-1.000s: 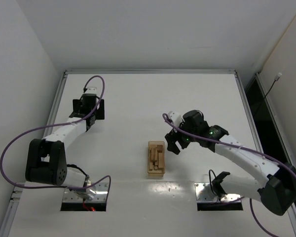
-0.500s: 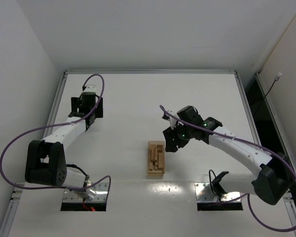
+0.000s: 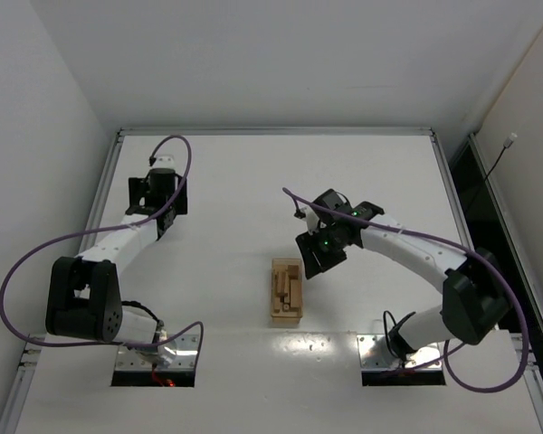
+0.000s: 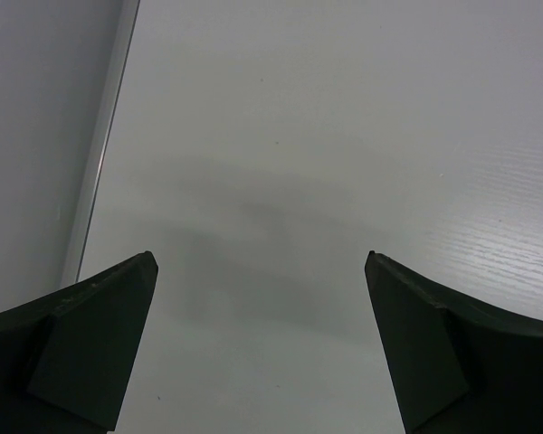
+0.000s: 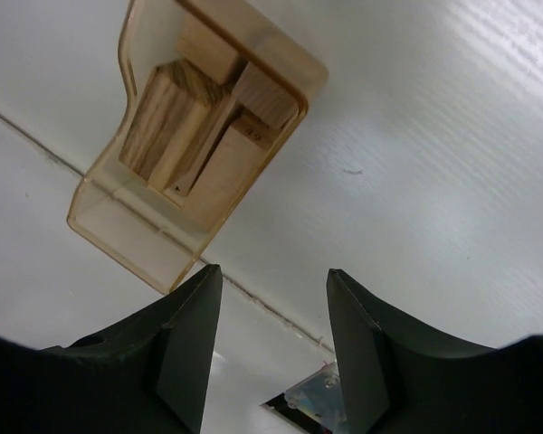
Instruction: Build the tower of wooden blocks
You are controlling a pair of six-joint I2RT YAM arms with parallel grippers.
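Observation:
Several light-tan wood blocks (image 3: 284, 291) lie jumbled inside a translucent tan plastic tray (image 3: 286, 316) near the table's front middle. In the right wrist view the wood blocks (image 5: 199, 127) show through the tray (image 5: 118, 235) at upper left. No stacked tower shows in any view. My right gripper (image 3: 313, 263) is open and empty, hovering just right of the tray's far end; in the right wrist view the right gripper (image 5: 273, 282) has nothing between its fingers. My left gripper (image 3: 158, 194) is open and empty at the far left; in the left wrist view the left gripper (image 4: 261, 262) shows only bare table.
The white table (image 3: 253, 181) has a raised metal edge (image 3: 104, 190) along the left side, close to my left gripper. Two arm base plates (image 3: 158, 348) sit at the near edge. A seam in the table (image 5: 281, 312) runs below the tray.
My right gripper has turned and come down a little, still hovering by the tray's far right corner. The left arm has barely moved. The blocks have not moved.

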